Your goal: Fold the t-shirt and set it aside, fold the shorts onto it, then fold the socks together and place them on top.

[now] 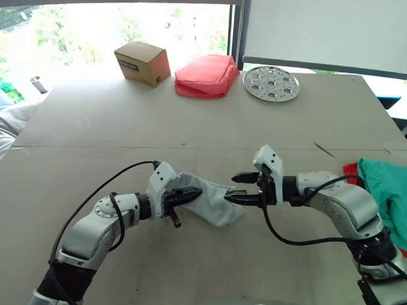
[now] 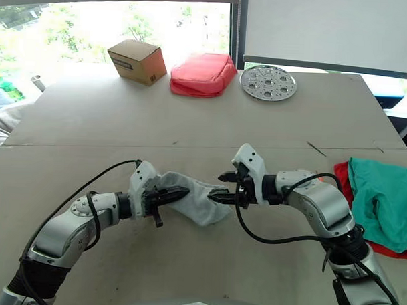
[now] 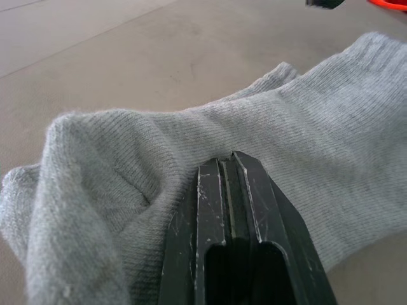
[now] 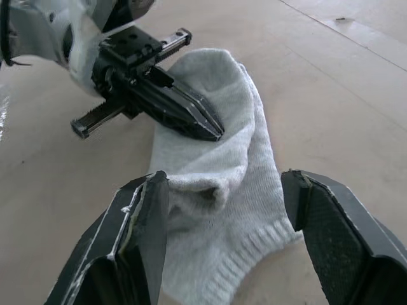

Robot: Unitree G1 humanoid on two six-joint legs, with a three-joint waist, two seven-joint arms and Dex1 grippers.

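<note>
Grey socks (image 1: 212, 200) lie mid-table between my grippers. My left gripper (image 1: 192, 194) presses on them with fingers together; my right gripper (image 1: 241, 188) is part open at their cuff end.

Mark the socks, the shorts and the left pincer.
socks (image 4: 222, 171): right wrist view, on the grey knit body above the cuff.
shorts (image 2: 386, 196): right eye view, on the middle of the teal cloth.
left pincer (image 4: 213, 130): right wrist view, at the shut fingertips pressing on the socks.
</note>
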